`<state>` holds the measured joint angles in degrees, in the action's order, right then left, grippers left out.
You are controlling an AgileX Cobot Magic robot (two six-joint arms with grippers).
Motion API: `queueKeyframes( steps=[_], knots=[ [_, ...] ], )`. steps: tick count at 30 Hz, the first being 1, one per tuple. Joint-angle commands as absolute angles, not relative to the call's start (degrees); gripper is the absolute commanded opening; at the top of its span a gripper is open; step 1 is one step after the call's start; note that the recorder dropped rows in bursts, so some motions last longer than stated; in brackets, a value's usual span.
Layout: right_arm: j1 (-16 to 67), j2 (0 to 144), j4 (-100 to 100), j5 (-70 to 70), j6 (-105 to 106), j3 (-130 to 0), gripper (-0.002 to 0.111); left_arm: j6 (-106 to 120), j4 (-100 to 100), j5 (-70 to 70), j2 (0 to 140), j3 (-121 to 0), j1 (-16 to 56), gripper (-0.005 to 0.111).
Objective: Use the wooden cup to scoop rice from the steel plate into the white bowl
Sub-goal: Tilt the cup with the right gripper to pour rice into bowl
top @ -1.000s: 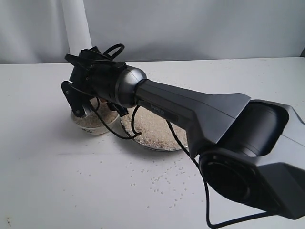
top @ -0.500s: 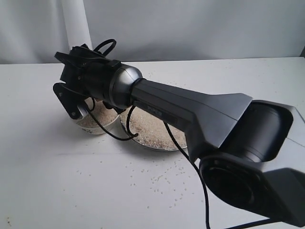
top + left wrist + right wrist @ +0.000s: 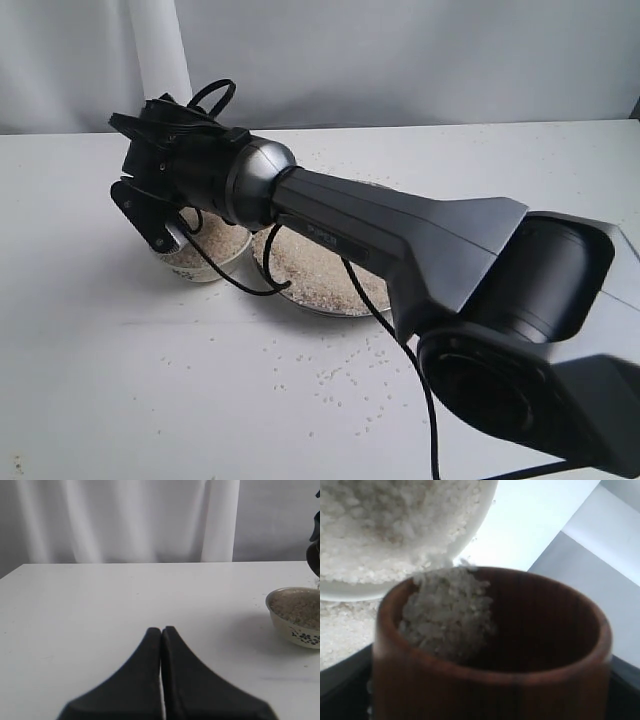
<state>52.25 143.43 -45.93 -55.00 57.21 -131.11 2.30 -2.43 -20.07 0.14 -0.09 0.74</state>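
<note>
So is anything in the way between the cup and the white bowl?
No, nothing visible is. The wooden cup is tipped with its lip right at the rim of the white bowl, and rice sits at that lip with no object in between.

I record: the small round white ceramic bowl carries dark blue flower sprigs on its side. The uncooked rice grains read off-white to beige. The barrel-shaped reddish-brown wooden cup shows vertical grain, darker inside. The wide shallow steel plate is shiny silver; the tabletop is white.
</note>
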Motion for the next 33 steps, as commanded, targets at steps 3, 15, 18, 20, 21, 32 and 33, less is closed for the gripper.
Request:
queueKeyframes(
  steps=[3, 15, 18, 20, 21, 32, 33],
  knots=[
    [52.25, 142.26, -48.97, -54.46, 58.56, -131.07, 0.0, 2.08, -2.4, -19.74, 0.0, 0.0, 0.89, 0.0],
    [51.97, 142.26, -51.03, -53.79, 58.7, -131.07, 0.0, 2.08, -2.4, -19.74, 0.0, 0.0, 0.89, 0.0],
    [51.97, 142.26, -51.75, -53.67, 60.06, -131.07, 0.0, 2.08, -2.4, -19.74, 0.0, 0.0, 0.89, 0.0],
    [51.97, 142.26, -51.88, -53.3, 61.7, -131.07, 0.0, 2.08, -2.4, -19.74, 0.0, 0.0, 0.89, 0.0],
    [51.97, 142.26, -51.88, -53.08, 61.83, -131.07, 0.0, 2.08, -2.4, -19.74, 0.0, 0.0, 0.89, 0.0],
    [51.97, 142.26, -51.88, -52.69, 65.54, -131.07, 0.0, 2.08, -2.4, -19.74, 0.0, 0.0, 0.89, 0.0],
    [51.97, 142.26, -51.88, -52.69, 65.54, -131.07, 0.0, 2.08, -2.4, -19.74, 0.0, 0.0, 0.89, 0.0]
  ],
)
